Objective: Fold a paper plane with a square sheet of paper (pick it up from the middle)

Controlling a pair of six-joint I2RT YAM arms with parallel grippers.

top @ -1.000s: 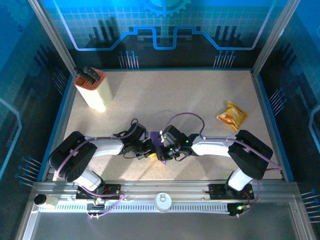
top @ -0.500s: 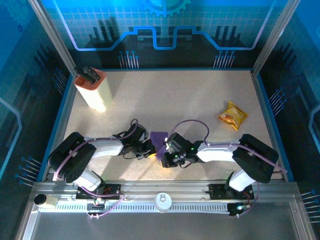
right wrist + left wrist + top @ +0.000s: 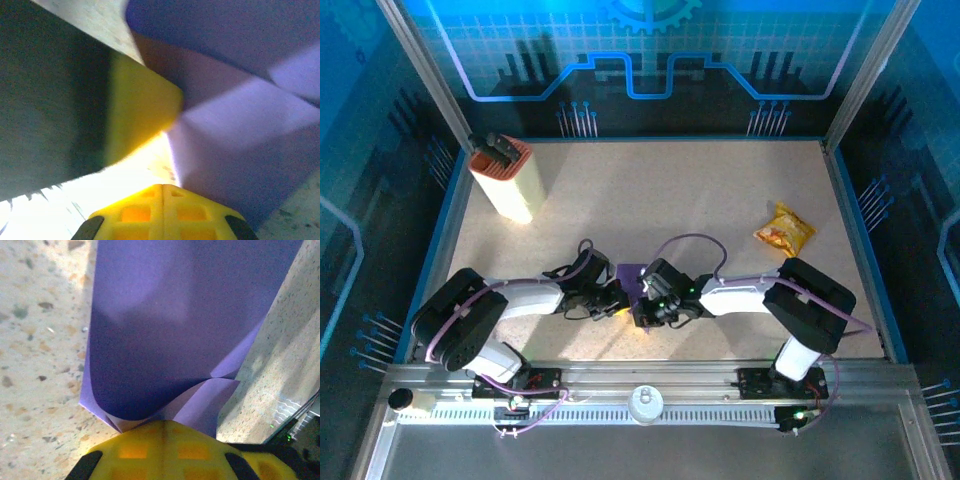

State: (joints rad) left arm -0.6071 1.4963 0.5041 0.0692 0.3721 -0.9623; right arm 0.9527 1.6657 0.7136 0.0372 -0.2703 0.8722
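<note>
The purple square sheet of paper (image 3: 630, 275) lies creased on the table between my two grippers, near the front middle. In the left wrist view the paper (image 3: 175, 315) curls upward, and its folded layers run under my left gripper (image 3: 162, 426), which is shut on its near edge. My left gripper (image 3: 619, 302) comes in from the left. My right gripper (image 3: 642, 304) comes in from the right, jaws shut tip to tip (image 3: 163, 189) and resting just beside the paper's edge (image 3: 240, 115). The left gripper's yellow finger (image 3: 140, 110) stands close in front of it.
A tall cream-and-orange box (image 3: 505, 180) stands at the back left. A yellow-orange snack packet (image 3: 784, 231) lies at the right. The metal rail (image 3: 640, 375) runs along the near edge just in front of both grippers.
The right gripper pulled back to the right half a second ago, then returned left against the paper. More of the sheet is covered now. The left arm has barely moved.
</note>
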